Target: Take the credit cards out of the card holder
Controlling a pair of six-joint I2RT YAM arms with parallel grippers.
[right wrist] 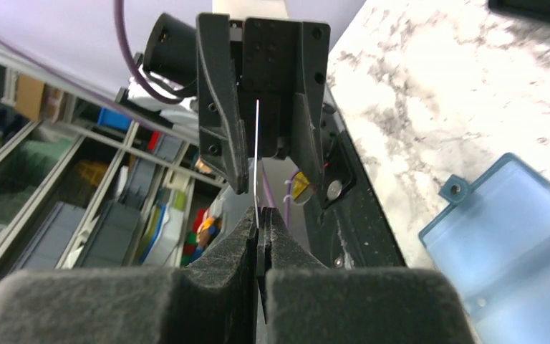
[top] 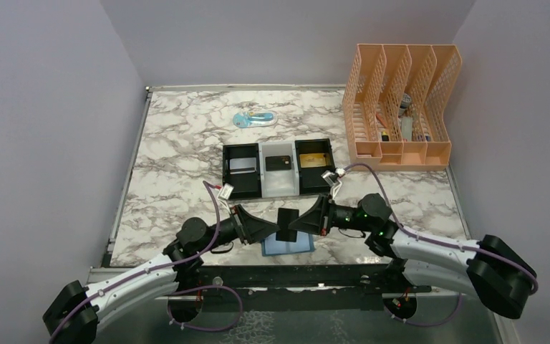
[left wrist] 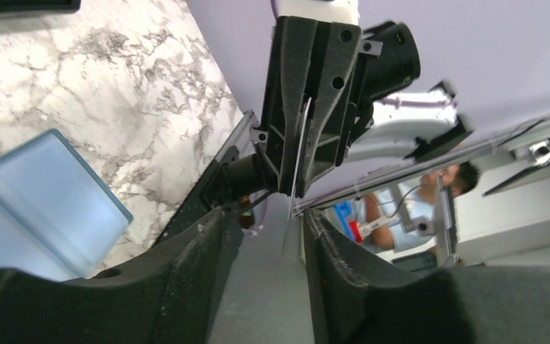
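The marble table (top: 179, 143) is carrying everything. At its far right corner a peach file organizer (top: 401, 107) with 4 slots is standing upright, with a few small items inside that are too small to make out.

The 2 arms are reaching in from the near edge and meeting nose to nose at the middle. The right gripper (right wrist: 260, 222) is pinching a dark card (top: 286, 223), its fingers pressed tight on the thin edge. The left gripper (left wrist: 268, 251) is facing it with its fingers standing apart. The card's edge is passing between them without touching either one.

Beyond the grippers a black-and-white tray (top: 279, 185) with 3 compartments is lying flat. A silvery card (top: 241, 166) is sitting in the left black one, a dark card (top: 278, 162) in the white middle one and a gold card (top: 315, 159) in the right black one.

The card holder (top: 290, 247) is lying open on the table near its front edge, just below the 2 grippers, with its paler blue inside facing up. In the top view the held card is overlapping its far edge.

Near the back, a small pale-blue item (top: 253, 119) is lying alone, too small to identify.
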